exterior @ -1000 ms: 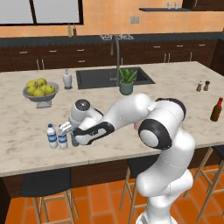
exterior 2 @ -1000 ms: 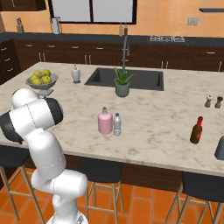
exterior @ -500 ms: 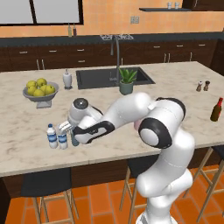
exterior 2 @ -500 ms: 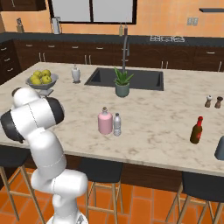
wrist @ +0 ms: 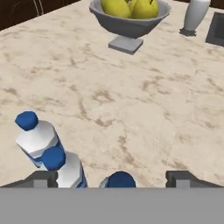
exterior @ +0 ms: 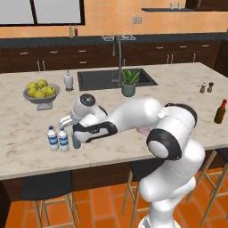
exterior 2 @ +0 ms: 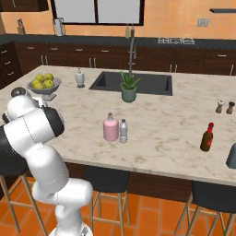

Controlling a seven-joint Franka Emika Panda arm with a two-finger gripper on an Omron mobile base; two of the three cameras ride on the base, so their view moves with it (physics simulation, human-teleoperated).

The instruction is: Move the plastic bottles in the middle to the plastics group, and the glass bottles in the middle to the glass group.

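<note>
Blue-teal bottle (exterior: 76, 141) upright beside two water bottles (exterior: 58, 139)

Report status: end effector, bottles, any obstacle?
End effector open. Blue-teal bottle stands beside the water bottles. Pink bottle, clear bottle wait mid-counter.

The bench (wrist: 144, 109) looks like matt beige marble with brown veins. The water bottles (wrist: 37, 138) are white plastic; the fruit bowl (wrist: 129, 22) is smooth grey metal.
</note>
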